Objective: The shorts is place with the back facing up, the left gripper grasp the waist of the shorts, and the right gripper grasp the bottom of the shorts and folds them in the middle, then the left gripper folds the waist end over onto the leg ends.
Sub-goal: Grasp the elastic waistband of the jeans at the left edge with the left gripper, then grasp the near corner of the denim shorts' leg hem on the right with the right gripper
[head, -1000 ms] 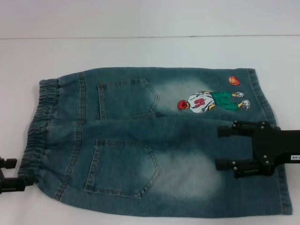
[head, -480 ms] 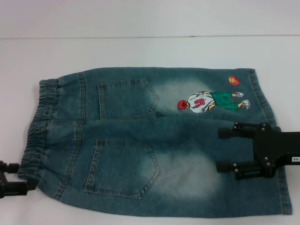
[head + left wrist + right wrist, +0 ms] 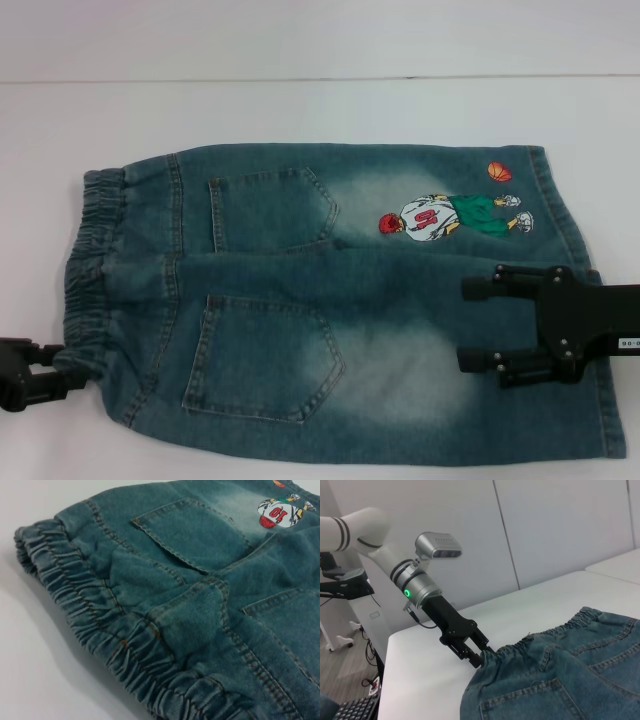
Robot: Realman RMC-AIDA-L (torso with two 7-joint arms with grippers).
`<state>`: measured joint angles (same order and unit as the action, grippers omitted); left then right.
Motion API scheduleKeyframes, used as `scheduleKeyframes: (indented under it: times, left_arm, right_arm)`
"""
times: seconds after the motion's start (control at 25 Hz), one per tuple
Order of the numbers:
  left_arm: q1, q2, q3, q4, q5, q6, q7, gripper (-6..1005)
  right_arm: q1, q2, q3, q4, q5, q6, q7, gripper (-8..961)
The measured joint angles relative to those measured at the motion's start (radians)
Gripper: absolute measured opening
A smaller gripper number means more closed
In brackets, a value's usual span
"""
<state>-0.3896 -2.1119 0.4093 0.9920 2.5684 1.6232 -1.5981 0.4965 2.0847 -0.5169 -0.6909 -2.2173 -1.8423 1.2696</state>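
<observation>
Left hand (image 3: 45, 372) sat at surface's near-left corner, closing on the shorts (image 3: 330, 300) waistband (image 3: 85, 270); it had moved in since the earlier frame, bunching that corner. Needed a deep bite there. Right hand (image 3: 478, 322) hovered wide over the near leg, barely shifted.

Faded, washed denim shorts (image 3: 330, 300) with gathered elastic waistband (image 3: 100, 625) lie on a smooth matt white table (image 3: 300, 110)

White table (image 3: 425, 675), pale panelled wall (image 3: 560, 530) behind, wood floor (image 3: 340, 665), keyboard (image 3: 357, 707) at lower corner
</observation>
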Motion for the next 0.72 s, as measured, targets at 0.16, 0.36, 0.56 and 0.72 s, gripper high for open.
scheduleKeyframes:
  times: [0.16, 0.36, 0.56, 0.72]
  left_arm:
    - [-0.007, 0.004, 0.017, -0.008, 0.002, 0.000, -0.008, 621]
    - [-0.012, 0.003, 0.025, -0.009, 0.003, -0.006, -0.011, 431]
    - [-0.025, 0.008, 0.028, -0.013, 0.003, -0.002, -0.044, 123]
    - [-0.028, 0.008, 0.030, -0.014, 0.003, -0.005, -0.048, 87]
  right_arm:
    - [-0.004, 0.000, 0.000, 0.000, -0.001, 0.002, 0.001, 902]
    - [-0.007, 0.000, 0.001, 0.001, -0.001, 0.002, 0.001, 891]
    - [-0.008, 0.000, -0.001, 0.000, -0.001, 0.004, 0.002, 879]
    - [-0.016, -0.012, 0.000, -0.022, -0.001, 0.008, 0.038, 870]
